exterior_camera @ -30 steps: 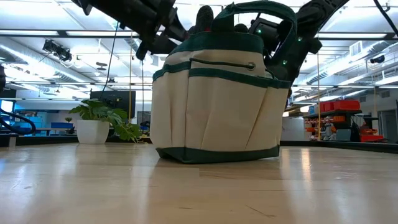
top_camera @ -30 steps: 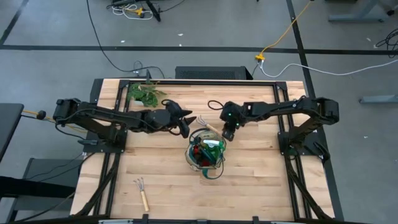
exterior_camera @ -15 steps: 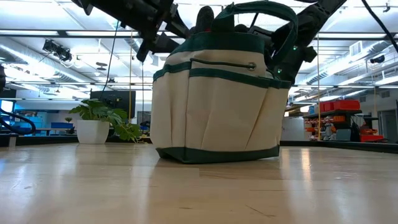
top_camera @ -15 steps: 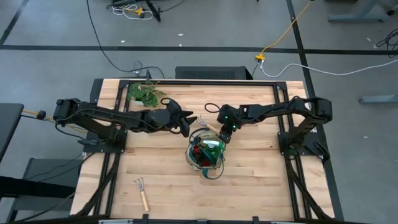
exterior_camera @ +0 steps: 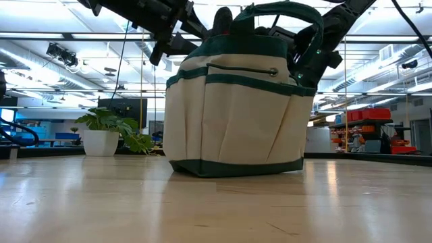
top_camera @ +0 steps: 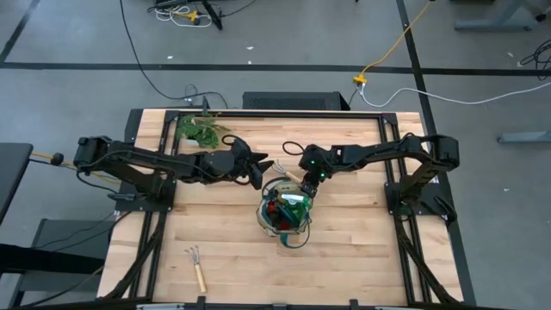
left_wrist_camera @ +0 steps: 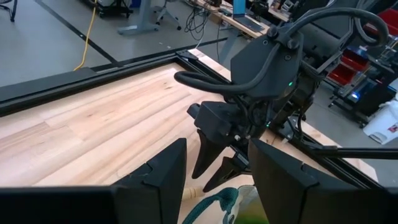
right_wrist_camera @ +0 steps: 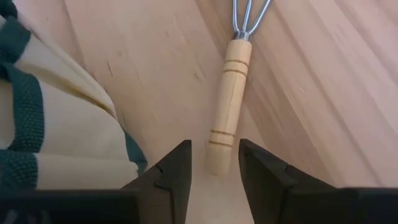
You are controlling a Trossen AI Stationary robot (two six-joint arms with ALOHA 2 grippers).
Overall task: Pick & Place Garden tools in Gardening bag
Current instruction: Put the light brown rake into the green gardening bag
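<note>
The cream gardening bag with green trim stands upright mid-table, with red and green tools showing in its mouth. A wooden-handled rake lies flat on the table just behind the bag, prongs pointing away from it. My right gripper points steeply down over the rake; its open fingers stand on either side of the handle's free end without touching it. My left gripper hovers open, about level, above the table left of the bag's far side. A second rake lies near the front left.
A leafy potted plant stands at the table's far left. The bag's loop handles rise above its rim, close to both arms. Bare wood lies in front of the bag and to its right.
My right gripper has come down and a little toward the bag, settling over the free end of the rake's handle, then held still. The bag and both rakes have not moved.
</note>
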